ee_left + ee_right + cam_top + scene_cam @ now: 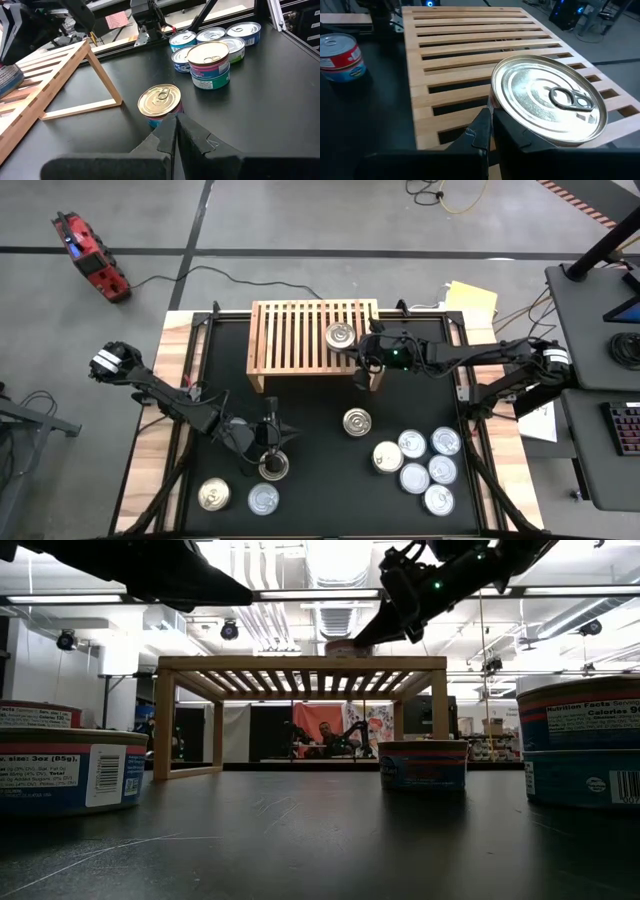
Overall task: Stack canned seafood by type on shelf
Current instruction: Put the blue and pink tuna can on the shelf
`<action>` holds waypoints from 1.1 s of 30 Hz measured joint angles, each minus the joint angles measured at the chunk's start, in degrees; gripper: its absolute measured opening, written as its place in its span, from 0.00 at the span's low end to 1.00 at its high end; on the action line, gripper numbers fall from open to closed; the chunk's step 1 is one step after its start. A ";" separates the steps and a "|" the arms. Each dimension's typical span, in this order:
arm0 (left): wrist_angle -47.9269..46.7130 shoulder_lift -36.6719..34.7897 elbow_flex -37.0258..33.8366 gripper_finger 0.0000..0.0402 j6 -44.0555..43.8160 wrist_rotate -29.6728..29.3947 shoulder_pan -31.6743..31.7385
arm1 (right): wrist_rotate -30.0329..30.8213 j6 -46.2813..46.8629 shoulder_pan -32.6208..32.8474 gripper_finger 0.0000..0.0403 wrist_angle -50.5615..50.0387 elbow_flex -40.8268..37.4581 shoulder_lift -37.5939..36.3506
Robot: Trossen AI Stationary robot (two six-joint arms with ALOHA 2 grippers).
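Observation:
The light-wood shelf (300,335) stands at the table's far middle. One silver-lidded can (547,102) stands upright on the slats near the shelf's right end (340,336). My right gripper (487,125) is shut, right beside that can. My left gripper (176,125) is shut and hangs above the table's near left (288,434). It touches nothing. A gold-lidded can (159,100) stands on the table beyond its fingertips (357,422). Another can (273,468) stands under the left arm. My right gripper's shut fingertips (485,117) meet the can's side wall (493,102) just under the lid's rim. They come nearly level from the table's right side, slanting slightly down. The can stands upright with its bottom on the slats.
Several cans (420,465) stand clustered at the near right, one with a gold lid (210,62) stacked on another. Two more cans (213,495) (263,499) stand at the near left. The shelf's left part (470,30) is bare slats.

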 joint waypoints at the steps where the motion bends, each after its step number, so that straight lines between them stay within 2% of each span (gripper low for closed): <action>1: 0.00 0.00 0.00 0.00 0.00 0.00 0.00 | 0.01 -0.03 -0.29 0.03 0.01 0.00 0.00; 27: -0.39 0.00 0.00 0.00 0.00 0.02 0.00 | 0.33 -1.76 -5.98 0.03 2.36 0.00 -0.26; 33: -0.40 0.00 0.00 0.00 0.00 0.02 0.00 | 1.44 2.12 -5.98 0.03 4.01 0.00 -2.47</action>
